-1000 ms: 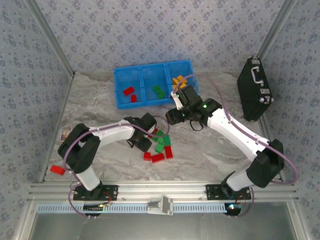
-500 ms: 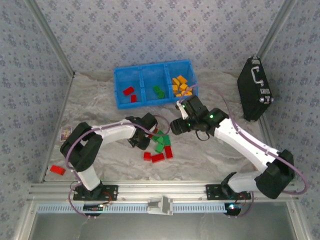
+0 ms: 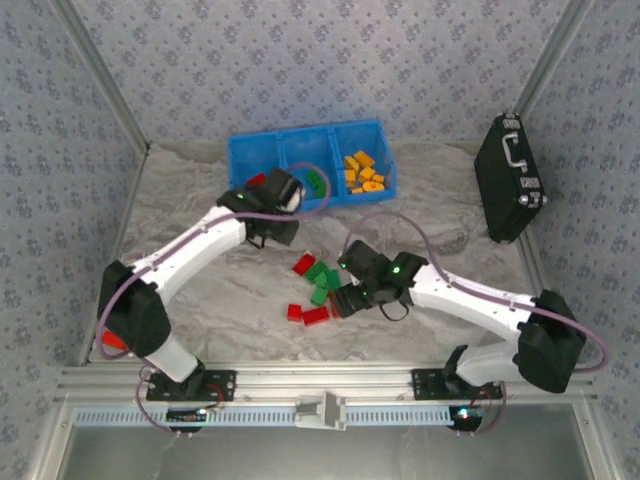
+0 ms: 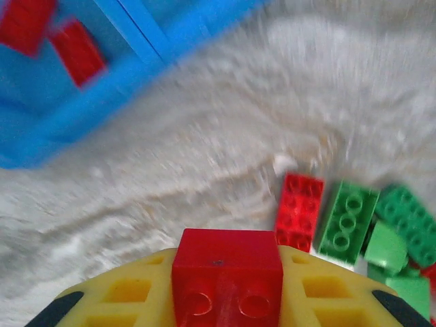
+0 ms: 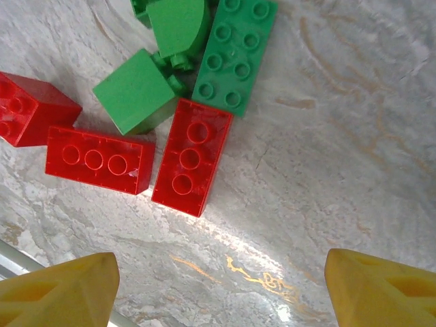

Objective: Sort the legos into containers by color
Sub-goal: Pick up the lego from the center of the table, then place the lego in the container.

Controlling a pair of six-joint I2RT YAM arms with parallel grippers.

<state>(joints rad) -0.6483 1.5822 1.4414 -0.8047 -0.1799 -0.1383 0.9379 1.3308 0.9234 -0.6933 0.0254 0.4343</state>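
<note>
Near the blurred blue tray (image 4: 102,109), left pincer (image 4: 227,286) clamps a red lego (image 4: 227,262), partly cut off; right pincer (image 5: 218,286) gapes apart.

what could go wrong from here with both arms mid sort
1. The left gripper holds a red brick close to a divider of the blue tray. Released there, it might fall onto the table instead of into the red compartment.
2. The right gripper hangs open over red bricks touching green bricks. Closing could catch two colours or scatter the pile.
</note>
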